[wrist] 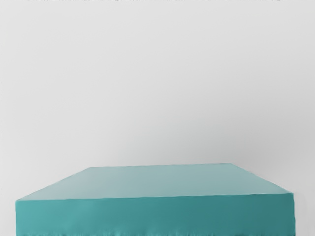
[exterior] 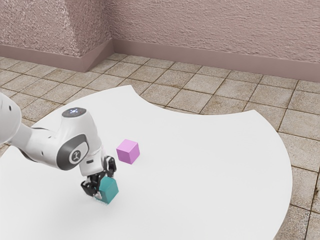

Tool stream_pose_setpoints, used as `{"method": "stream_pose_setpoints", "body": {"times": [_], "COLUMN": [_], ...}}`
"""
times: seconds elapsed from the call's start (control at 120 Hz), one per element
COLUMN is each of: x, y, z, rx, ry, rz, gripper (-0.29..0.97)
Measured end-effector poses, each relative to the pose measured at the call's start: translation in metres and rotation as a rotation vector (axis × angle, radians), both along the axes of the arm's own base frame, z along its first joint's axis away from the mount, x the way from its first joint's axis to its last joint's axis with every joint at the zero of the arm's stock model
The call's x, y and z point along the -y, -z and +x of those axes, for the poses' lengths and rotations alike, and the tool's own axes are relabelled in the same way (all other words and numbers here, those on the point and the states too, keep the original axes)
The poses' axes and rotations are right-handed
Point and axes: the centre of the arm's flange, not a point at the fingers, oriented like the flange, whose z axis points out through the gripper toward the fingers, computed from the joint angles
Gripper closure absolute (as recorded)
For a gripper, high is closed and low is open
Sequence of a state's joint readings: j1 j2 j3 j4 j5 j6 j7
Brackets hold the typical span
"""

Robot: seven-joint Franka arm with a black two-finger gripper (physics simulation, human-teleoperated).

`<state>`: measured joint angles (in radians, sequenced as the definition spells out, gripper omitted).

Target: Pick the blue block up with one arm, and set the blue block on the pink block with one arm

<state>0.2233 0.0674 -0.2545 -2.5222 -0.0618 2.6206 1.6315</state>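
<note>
The blue block (exterior: 109, 190), teal in colour, is at the near left of the white table (exterior: 210, 175). My gripper (exterior: 99, 180) reaches down over it and is shut on the block, one black finger on each of two opposite sides. In the wrist view the blue block (wrist: 157, 196) sits large directly under my hand, its top face level. The pink block (exterior: 128, 151) rests on the table a short way beyond the blue block, toward the exterior view's upper right, apart from the gripper. I cannot tell whether the blue block is touching the table.
The round table edge curves away at the exterior view's right and back, with tiled floor (exterior: 250, 95) beyond. My arm's white links (exterior: 55, 145) come in low over the table's left side. Open tabletop lies to the right of both blocks.
</note>
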Motion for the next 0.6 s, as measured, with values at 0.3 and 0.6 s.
{"method": "stream_pose_setpoints", "body": {"times": [0.3, 0.6], "x": [0.013, -0.029], "y": [-0.083, -0.101], "z": [0.04, 0.142], "rx": [0.115, 0.022], "ry": [0.041, 0.012], "rz": [0.007, -0.059], "gripper": [0.38, 0.32]}}
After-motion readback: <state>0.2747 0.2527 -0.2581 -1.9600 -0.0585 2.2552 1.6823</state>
